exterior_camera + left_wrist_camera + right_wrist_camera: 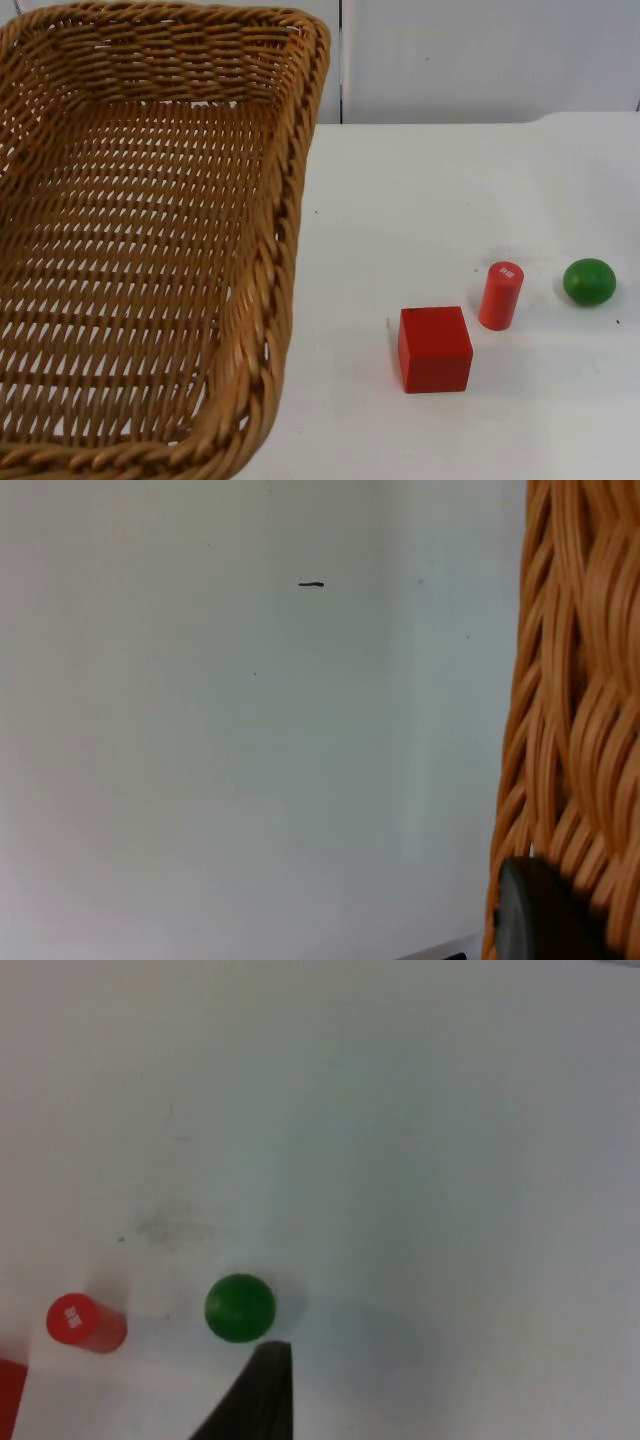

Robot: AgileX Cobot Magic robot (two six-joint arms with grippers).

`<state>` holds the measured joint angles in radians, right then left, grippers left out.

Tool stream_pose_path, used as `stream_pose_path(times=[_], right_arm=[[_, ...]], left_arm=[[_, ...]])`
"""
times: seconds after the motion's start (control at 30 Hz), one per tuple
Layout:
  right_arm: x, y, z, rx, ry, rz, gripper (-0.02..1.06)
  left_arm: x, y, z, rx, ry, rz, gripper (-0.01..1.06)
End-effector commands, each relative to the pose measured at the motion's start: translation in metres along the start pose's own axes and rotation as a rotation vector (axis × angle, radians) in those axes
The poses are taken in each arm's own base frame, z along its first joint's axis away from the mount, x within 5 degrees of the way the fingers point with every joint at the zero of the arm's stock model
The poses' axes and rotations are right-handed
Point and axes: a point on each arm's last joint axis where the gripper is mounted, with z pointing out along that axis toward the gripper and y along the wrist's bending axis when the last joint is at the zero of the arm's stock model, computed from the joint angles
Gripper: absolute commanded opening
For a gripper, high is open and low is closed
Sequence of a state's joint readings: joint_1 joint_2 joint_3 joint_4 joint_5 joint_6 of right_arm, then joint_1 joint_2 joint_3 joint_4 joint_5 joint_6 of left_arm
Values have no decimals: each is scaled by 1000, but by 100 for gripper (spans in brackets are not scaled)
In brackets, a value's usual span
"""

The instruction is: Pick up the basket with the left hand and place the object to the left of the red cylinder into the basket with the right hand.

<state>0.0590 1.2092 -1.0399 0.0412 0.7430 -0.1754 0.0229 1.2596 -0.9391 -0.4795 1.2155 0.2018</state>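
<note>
A red cube [435,349], plain and matte with sharp edges, sits on the white table [400,200] at the lower centre-right of the top view, just left of and below the upright red cylinder [500,295], which carries a small white label on its top face. A green ball [589,281] lies further right, apart from the cylinder. The woven wicker basket [140,250] takes up the left half of the frame, raised and tilted. The left gripper [545,915] clamps its rim. The right gripper [262,1390] hangs above the table near the ball; its spread I cannot tell
</note>
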Motion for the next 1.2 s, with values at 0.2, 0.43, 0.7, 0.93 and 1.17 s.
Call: stream_pose_path(times=[0.2,0.43,0.7,0.93,1.17], right_arm=[[-6,10,26,-145,25,-92,105],[-4,13,42,-183,66,-81,105],[-14,41,66,-255,128,-210,105],[-29,83,83,-301,142,-465,105],[-19,114,97,-387,170,-701,105]], left_arm=[[1,-4,-3,28,-11,-1,0],[1,-4,-3,26,-11,-1,0],[1,-4,-3,26,-11,-1,0],[1,-4,-3,26,-11,-1,0],[1,-4,-3,26,-11,-1,0]])
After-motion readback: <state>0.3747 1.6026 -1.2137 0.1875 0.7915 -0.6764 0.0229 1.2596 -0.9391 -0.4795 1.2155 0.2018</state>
